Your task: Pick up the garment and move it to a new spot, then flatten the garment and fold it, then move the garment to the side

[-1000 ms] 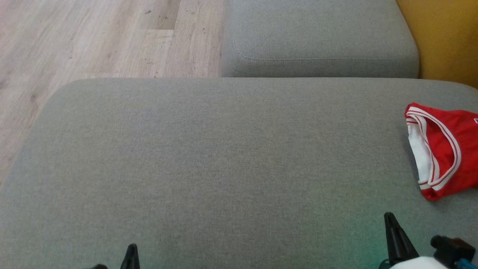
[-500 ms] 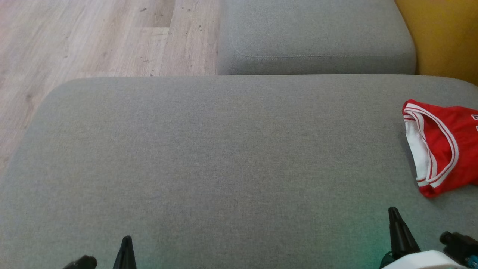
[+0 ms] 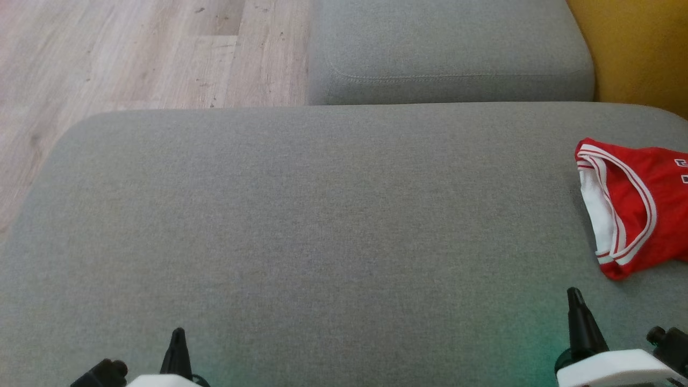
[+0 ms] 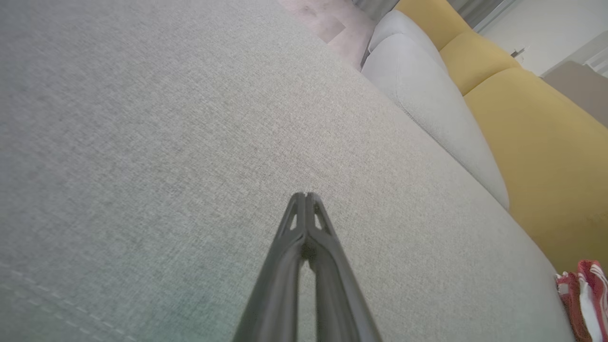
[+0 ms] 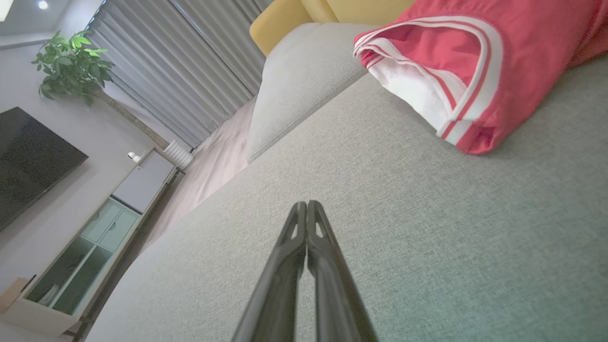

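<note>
The garment (image 3: 637, 204) is a red jersey with white trim, lying bunched at the right edge of the grey sofa seat (image 3: 322, 226); part of it runs out of the head view. It also fills the upper right of the right wrist view as the garment (image 5: 465, 61), and peeks in at the lower right of the left wrist view as the garment (image 4: 582, 297). My right gripper (image 3: 575, 295) is shut and empty, just below and left of the jersey. My left gripper (image 3: 177, 334) is shut and empty at the seat's near left. Both pairs of fingers meet at the tips: left gripper (image 4: 305, 194), right gripper (image 5: 304, 204).
A second grey cushion (image 3: 451, 54) lies behind the seat, with a yellow cushion (image 3: 639, 54) at the far right. Wooden floor (image 3: 134, 54) lies to the far left. A TV (image 5: 28, 161), a low cabinet (image 5: 95, 242) and a plant (image 5: 71, 66) stand across the room.
The head view has shifted slightly, so the seat and jersey sit a little higher and further left. Both grippers show a little further up, with more of their white wrists in view.
</note>
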You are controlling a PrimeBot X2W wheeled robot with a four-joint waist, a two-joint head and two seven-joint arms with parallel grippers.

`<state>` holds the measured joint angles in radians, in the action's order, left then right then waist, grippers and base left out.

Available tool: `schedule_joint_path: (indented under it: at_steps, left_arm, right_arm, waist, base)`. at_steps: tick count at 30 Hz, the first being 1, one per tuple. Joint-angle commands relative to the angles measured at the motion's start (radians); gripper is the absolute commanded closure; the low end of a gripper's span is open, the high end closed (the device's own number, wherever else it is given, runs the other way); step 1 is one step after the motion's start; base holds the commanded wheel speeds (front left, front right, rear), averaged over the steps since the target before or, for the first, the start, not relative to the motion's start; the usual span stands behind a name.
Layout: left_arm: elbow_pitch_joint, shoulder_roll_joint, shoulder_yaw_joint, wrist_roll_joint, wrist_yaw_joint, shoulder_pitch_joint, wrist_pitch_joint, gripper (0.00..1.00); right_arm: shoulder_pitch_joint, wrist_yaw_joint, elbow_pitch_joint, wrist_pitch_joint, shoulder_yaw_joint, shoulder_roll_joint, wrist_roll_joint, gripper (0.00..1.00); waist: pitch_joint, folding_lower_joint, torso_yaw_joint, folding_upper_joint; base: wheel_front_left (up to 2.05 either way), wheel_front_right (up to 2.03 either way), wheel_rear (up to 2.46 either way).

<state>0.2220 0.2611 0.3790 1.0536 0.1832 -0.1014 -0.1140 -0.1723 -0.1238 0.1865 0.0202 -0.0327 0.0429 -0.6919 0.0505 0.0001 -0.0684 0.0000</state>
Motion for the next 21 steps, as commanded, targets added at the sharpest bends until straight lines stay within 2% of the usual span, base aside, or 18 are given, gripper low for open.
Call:
schedule_joint_path:
  at_steps: [1, 21]
  left_arm:
    - [-0.022, -0.003, -0.04, 0.017, -0.01, 0.059, 0.003, 1.0]
    - [-0.01, -0.055, -0.156, 0.163, -0.091, 0.099, 0.059, 1.0]
  right_arm:
    - [0.061, -0.003, -0.027, 0.0, 0.004, 0.016, -0.028, 1.0]
    - [0.118, -0.004, -0.005, -0.03, -0.011, 0.019, -0.271, 1.0]
  waist:
    - [-0.001, -0.0001, 0.001, 0.0]
    - [-0.015, -0.0001, 0.019, 0.0]
  base:
    - [0.0, 0.0, 0.0]
    - [0.0, 0.0, 0.0]
